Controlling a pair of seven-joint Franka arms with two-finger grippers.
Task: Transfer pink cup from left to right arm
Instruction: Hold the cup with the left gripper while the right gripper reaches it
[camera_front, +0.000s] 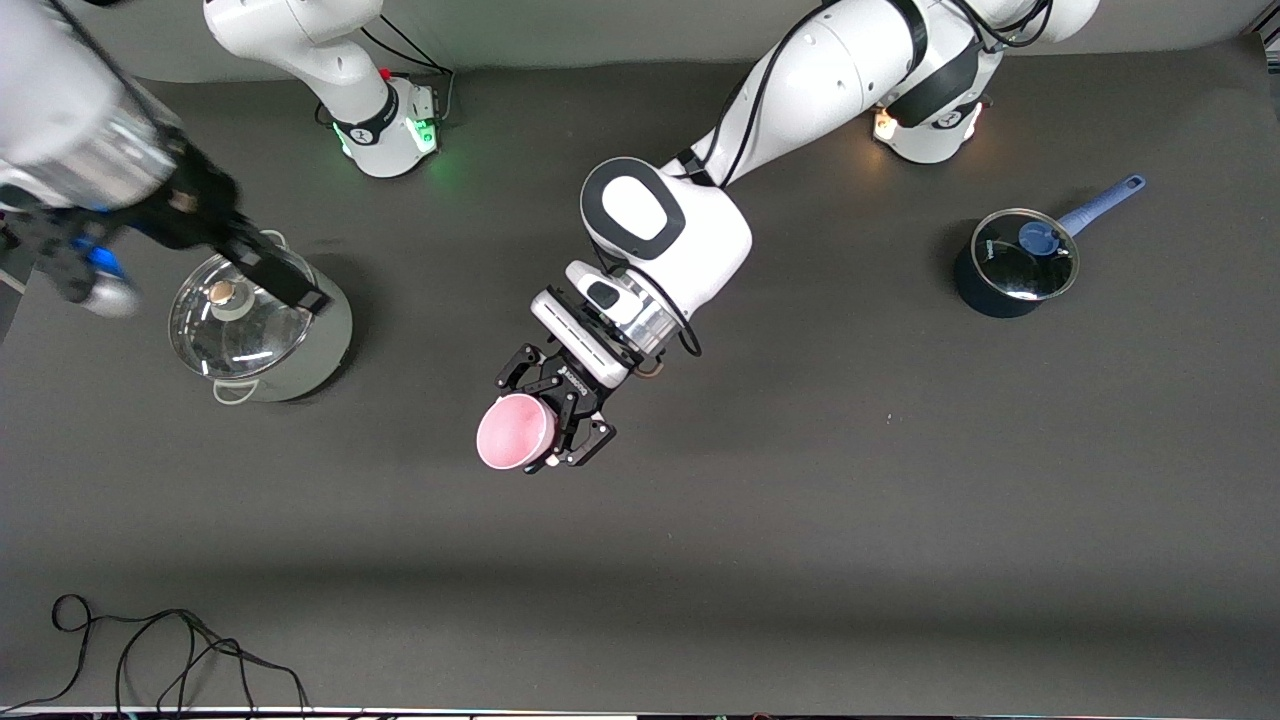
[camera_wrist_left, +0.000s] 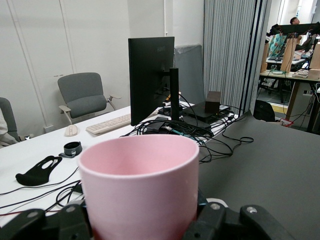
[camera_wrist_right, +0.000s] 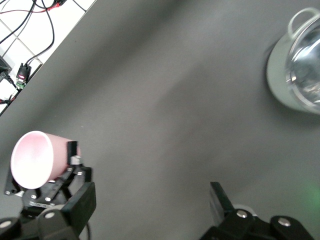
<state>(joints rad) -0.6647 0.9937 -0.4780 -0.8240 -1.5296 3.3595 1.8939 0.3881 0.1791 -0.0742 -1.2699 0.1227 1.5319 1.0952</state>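
The pink cup (camera_front: 514, 431) is a small pale tumbler held over the middle of the table, its open mouth turned up toward the front camera. My left gripper (camera_front: 535, 425) is shut on its lower body. In the left wrist view the cup (camera_wrist_left: 140, 185) fills the frame between the black fingers (camera_wrist_left: 220, 222). My right gripper (camera_front: 185, 265) is open and empty, up in the air over the silver pot. In the right wrist view its gripper (camera_wrist_right: 150, 210) stands wide apart over bare table, with the cup (camera_wrist_right: 35, 157) and the left gripper (camera_wrist_right: 50, 192) farther off.
A silver pot with a glass lid (camera_front: 260, 330) stands toward the right arm's end and also shows in the right wrist view (camera_wrist_right: 295, 70). A dark blue saucepan with a lid (camera_front: 1015, 265) stands toward the left arm's end. A black cable (camera_front: 150, 650) lies near the front edge.
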